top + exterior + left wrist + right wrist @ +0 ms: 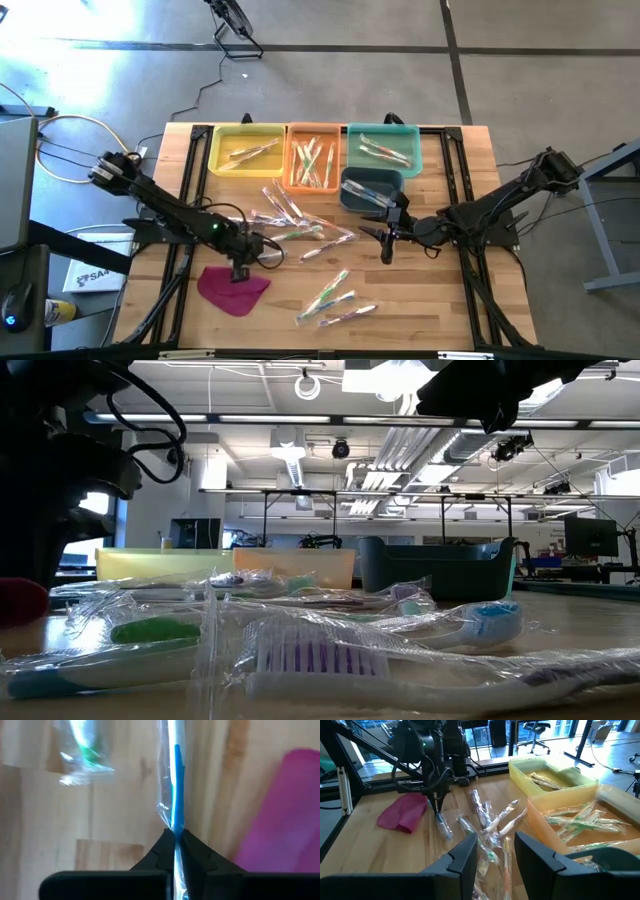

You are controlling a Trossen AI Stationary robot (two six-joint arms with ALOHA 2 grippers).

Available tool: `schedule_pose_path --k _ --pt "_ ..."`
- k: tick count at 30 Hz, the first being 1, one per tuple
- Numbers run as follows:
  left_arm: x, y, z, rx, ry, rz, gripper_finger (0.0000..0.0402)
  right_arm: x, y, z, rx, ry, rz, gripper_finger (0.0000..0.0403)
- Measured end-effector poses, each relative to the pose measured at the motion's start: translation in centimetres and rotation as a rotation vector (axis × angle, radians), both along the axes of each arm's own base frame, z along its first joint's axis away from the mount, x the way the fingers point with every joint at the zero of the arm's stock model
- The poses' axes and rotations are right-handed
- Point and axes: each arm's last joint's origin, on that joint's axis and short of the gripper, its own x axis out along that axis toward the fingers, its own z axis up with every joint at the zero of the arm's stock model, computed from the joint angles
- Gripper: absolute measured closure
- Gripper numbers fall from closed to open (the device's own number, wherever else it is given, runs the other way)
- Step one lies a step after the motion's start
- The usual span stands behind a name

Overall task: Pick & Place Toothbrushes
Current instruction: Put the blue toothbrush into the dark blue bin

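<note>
left gripper (240, 272) is down on the worktop (420, 310) at about 7 o'clock, its jaws pinched shut on a blue-handled toothbrush (176, 785) in a clear wrapper, right beside the magenta cloth (232, 288). now the job is a clean lift: straight up, so the crinkly wrapper doesn't slip out (the jaws look to have it near one end, so it may swing), then a carry toward the bins at 12 o'clock.

right gripper (386, 247) hovers at about 3 o'clock of the loose toothbrushes (300, 225), jaws parted and holding nothing.

more wrapped brushes (335, 298) lie at 6 o'clock, well apart from the centre pile.

bins along the far edge: the yellow bin (222, 160) has a few brushes, the orange bin (297, 182) has the most, the teal bin (408, 135) a few, and the dark blue bin (352, 190) in front of it holds at least one.
</note>
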Motion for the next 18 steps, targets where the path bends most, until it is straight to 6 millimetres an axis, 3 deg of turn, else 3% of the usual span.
schedule_pose_path --k 18 --pt "0.7 0.2 7.2 0.146 -0.291 -0.086 0.0401 0.0 0.0 0.0 0.009 -0.001 0.006 0.028"
